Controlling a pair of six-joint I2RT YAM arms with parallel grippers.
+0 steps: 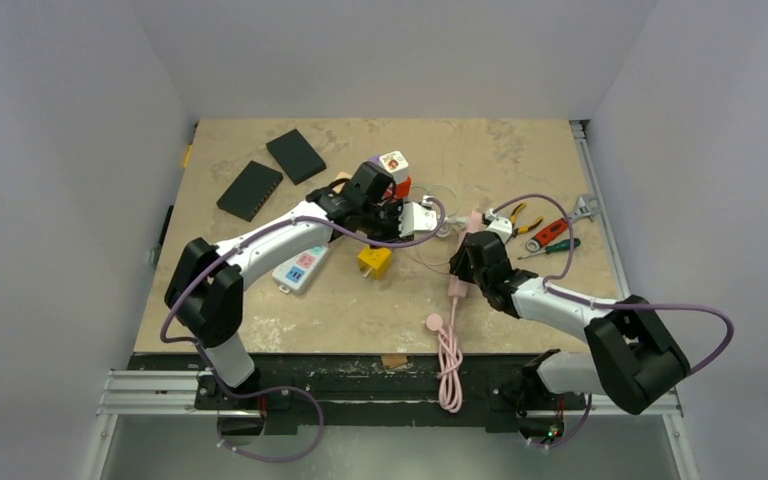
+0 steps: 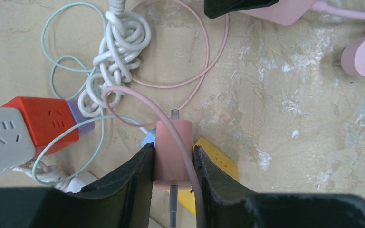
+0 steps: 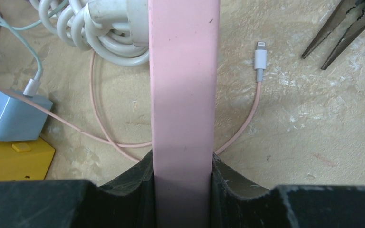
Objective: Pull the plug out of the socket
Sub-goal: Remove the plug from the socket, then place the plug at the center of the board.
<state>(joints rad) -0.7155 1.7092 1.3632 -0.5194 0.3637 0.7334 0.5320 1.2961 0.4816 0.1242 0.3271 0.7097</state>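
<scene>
My left gripper [image 2: 173, 148] is shut on a pink cylindrical plug [image 2: 171, 142] and holds it above the table, with a metal pin showing at each end. A thin pink cable lies across the plug. The plug is apart from the pink socket strip [image 2: 285, 10], which shows at the top right of the left wrist view. My right gripper [image 3: 182, 159] is shut on that pink socket strip [image 3: 183, 85] across its width. In the top view the left gripper [image 1: 400, 218] is left of the strip [image 1: 457, 288], and the right gripper [image 1: 465, 262] grips the strip's middle.
A white coiled cable [image 2: 119, 47], a red and grey adapter cube [image 2: 43, 121], a blue charger [image 3: 14, 116] and a yellow cube [image 1: 374, 261] crowd the middle. A white power strip [image 1: 300, 268], black boxes [image 1: 295, 155] and pliers [image 3: 342, 23] lie around. The pink cord coil [image 1: 448, 365] hangs over the near edge.
</scene>
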